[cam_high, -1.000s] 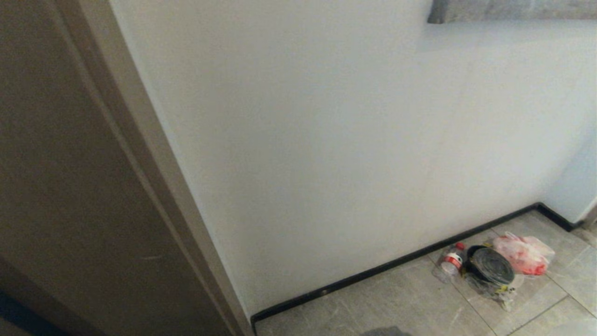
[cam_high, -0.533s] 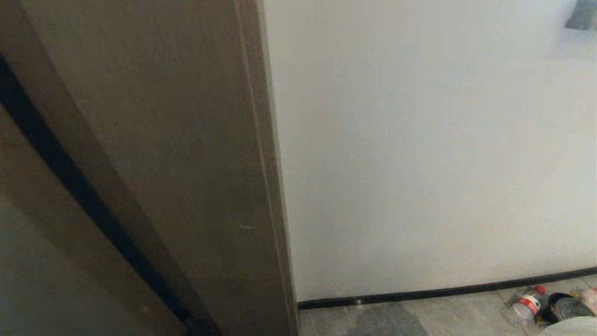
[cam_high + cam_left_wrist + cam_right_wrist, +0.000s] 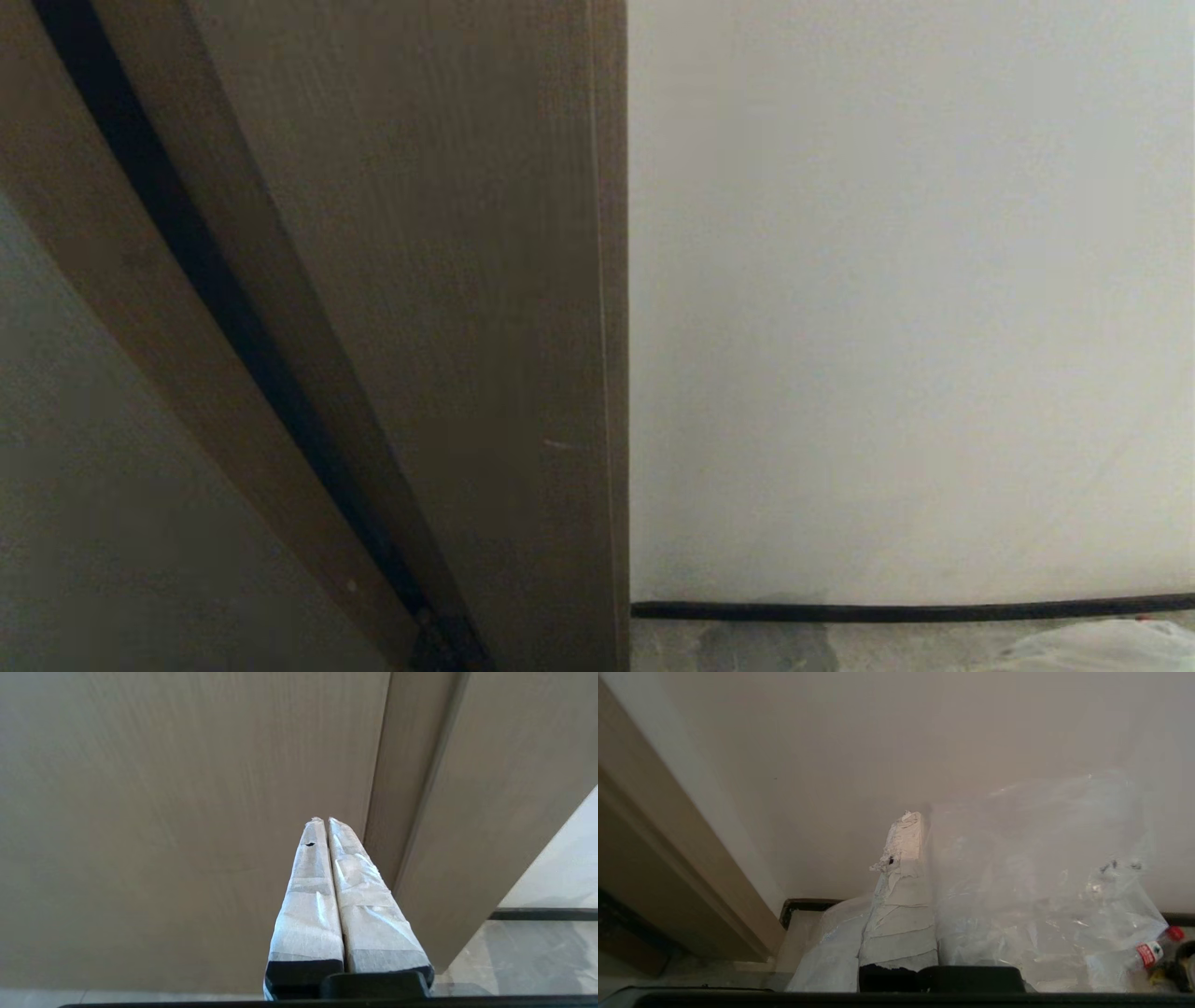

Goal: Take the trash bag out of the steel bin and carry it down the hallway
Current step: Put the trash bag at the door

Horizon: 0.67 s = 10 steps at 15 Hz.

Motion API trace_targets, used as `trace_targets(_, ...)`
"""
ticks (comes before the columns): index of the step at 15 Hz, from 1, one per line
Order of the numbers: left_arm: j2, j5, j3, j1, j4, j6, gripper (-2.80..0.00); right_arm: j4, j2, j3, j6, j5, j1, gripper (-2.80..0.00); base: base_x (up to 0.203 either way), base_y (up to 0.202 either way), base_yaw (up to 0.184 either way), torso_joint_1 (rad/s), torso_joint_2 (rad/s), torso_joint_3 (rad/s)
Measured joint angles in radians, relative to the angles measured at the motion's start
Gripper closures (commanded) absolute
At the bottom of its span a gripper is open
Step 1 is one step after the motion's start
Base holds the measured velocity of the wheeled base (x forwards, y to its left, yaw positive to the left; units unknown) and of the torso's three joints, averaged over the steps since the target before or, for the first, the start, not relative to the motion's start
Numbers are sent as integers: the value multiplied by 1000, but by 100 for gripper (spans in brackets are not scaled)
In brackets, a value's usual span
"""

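While the head view has swung toward the door frame (image 3: 485, 327), losing the floor rubbish, the right pincer (image 3: 920, 826) stays clenched on the trash bag (image 3: 1041, 882) beside that frame (left pincer (image 3: 327, 821) clenched, empty); carrying appears underway.

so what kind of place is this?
Likely an indoor hallway beside a doorway: a brown wooden door frame, a plain white wall with a black baseboard, and pale glossy floor tiles.
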Motion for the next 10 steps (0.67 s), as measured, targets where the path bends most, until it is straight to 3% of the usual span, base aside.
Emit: trace_targets(10, 0, 0, 0, -1, 0, 0, 0, 0, -1, 0, 5, 0, 0, 0, 0, 0, 0, 0, 0, 0)
